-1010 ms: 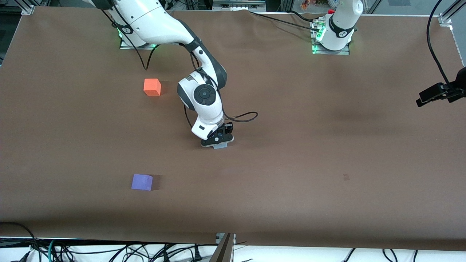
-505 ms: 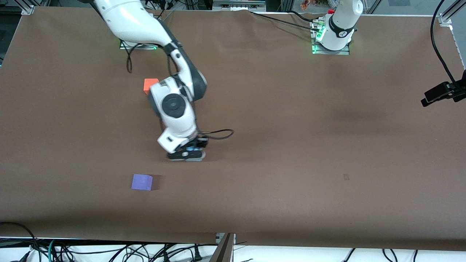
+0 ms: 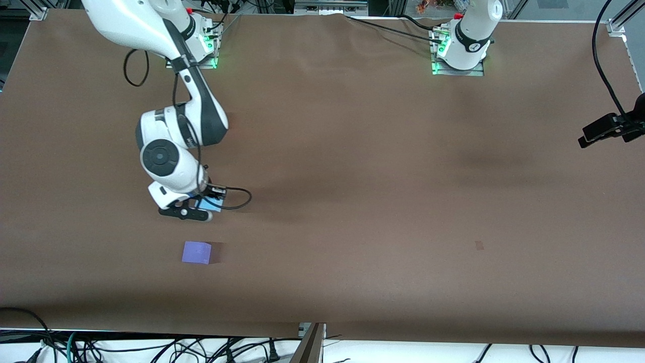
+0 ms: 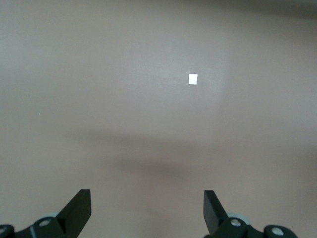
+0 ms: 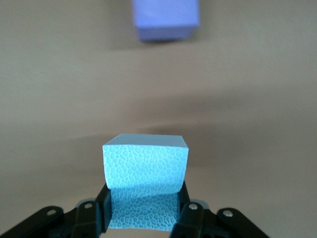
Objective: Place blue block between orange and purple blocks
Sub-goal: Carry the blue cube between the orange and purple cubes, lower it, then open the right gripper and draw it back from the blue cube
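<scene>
My right gripper (image 3: 194,209) is shut on the sky-blue block (image 3: 210,203), and holds it over the table close to the purple block (image 3: 196,252). In the right wrist view the blue block (image 5: 145,166) sits between the fingers (image 5: 190,210), with the purple block (image 5: 166,19) ahead of it. The orange block is hidden by the right arm (image 3: 201,126). My left gripper (image 4: 147,198) is open and empty, high over bare table, and waits.
The brown table (image 3: 378,176) carries a small pale mark (image 3: 478,245), which also shows in the left wrist view (image 4: 193,78). A black clamp with a cable (image 3: 607,128) hangs at the left arm's end. Cables lie below the table's front edge.
My right arm has swung toward its own end of the table with the blue block, from mid-table to near the purple block. It now covers the orange block.
</scene>
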`<act>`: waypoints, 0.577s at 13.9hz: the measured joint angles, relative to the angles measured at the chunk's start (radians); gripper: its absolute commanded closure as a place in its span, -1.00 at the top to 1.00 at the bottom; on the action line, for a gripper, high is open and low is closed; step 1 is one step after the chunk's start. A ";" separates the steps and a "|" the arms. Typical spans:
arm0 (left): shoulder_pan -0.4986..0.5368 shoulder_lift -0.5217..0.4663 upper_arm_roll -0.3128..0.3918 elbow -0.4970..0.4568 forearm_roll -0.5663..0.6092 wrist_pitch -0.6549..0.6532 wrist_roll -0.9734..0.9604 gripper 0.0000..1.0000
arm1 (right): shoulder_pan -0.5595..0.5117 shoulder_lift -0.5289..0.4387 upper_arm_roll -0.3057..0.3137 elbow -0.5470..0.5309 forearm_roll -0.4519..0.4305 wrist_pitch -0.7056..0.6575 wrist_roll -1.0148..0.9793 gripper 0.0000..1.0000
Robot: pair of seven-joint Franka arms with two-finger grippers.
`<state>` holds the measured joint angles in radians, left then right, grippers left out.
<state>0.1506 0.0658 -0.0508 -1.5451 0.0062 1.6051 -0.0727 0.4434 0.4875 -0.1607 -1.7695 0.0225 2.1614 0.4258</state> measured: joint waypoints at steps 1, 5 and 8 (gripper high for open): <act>0.000 0.000 0.000 0.000 0.000 0.000 0.000 1.00 | -0.013 -0.014 -0.002 -0.041 0.017 0.026 -0.022 -0.82; -0.004 0.000 -0.002 0.000 0.000 -0.034 0.000 1.00 | -0.029 -0.051 -0.005 -0.213 0.028 0.208 -0.093 -0.82; -0.004 0.000 -0.002 0.000 0.000 -0.041 0.000 1.00 | -0.027 -0.055 -0.005 -0.290 0.028 0.271 -0.135 0.16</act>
<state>0.1461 0.0659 -0.0524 -1.5450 0.0062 1.5645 -0.0727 0.4160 0.4326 -0.1655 -2.0593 0.0506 2.4325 0.2909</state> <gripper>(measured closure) 0.000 0.476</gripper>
